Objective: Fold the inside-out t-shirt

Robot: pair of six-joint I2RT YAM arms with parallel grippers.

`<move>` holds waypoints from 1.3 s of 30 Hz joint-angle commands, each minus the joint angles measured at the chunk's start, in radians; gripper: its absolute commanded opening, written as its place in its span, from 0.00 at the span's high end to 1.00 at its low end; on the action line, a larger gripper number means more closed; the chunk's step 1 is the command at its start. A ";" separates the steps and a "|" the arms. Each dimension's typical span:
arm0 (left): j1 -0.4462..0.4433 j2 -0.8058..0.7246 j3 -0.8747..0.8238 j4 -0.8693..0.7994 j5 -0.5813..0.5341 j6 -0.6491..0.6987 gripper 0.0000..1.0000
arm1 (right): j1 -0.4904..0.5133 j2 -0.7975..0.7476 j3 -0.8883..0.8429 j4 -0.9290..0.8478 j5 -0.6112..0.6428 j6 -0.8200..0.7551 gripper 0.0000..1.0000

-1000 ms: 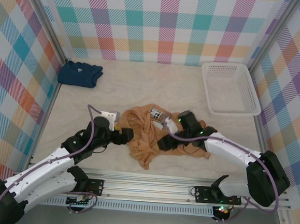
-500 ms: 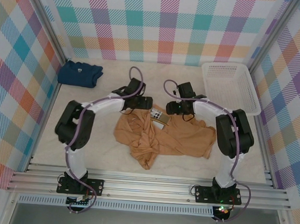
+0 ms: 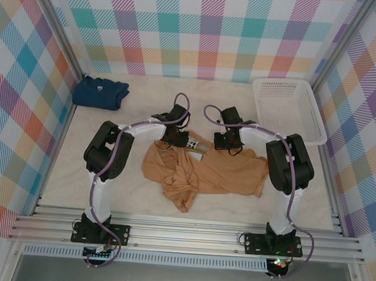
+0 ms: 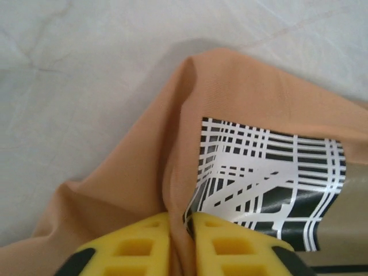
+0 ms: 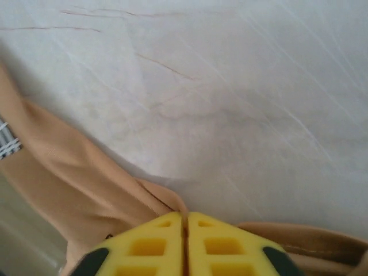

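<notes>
Closer together, left pincer [image 4: 181, 221] and right pincer [image 5: 185, 217], both clamped on t-shirt [image 3: 224, 173]

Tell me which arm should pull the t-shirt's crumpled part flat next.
Left, probably. The left claw pinches the t-shirt nearest its twisted bunch; the right claw grips the flatter side.
</notes>
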 commanded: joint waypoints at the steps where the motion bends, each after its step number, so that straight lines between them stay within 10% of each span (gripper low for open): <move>1: 0.039 -0.062 0.009 0.069 -0.001 0.016 0.94 | -0.033 -0.061 0.020 0.092 -0.058 -0.010 1.00; 9: 0.069 -0.425 0.014 0.248 0.012 0.131 1.00 | -0.069 -0.380 0.024 0.266 -0.080 -0.040 1.00; 15: -0.063 -0.729 -0.299 0.281 0.072 0.193 1.00 | -0.069 -0.629 -0.152 0.151 -0.039 -0.024 1.00; 18: -0.164 -0.840 -0.567 0.280 0.110 0.143 0.82 | -0.069 -0.737 -0.302 0.046 0.007 0.018 0.96; 21: -0.228 -0.877 -0.742 0.279 0.136 0.050 0.48 | -0.069 -0.814 -0.457 0.013 0.020 0.076 0.67; 25: -0.230 -0.914 -0.776 0.258 0.023 -0.042 0.33 | -0.057 -0.834 -0.557 0.111 -0.139 0.087 0.54; 30: -0.205 -0.811 -0.645 0.257 -0.121 -0.142 0.27 | 0.051 -0.707 -0.518 0.207 -0.229 0.086 0.50; 39: -0.327 -0.401 -0.334 0.134 -0.009 0.025 0.19 | -0.017 -0.612 -0.462 0.108 -0.113 0.160 0.42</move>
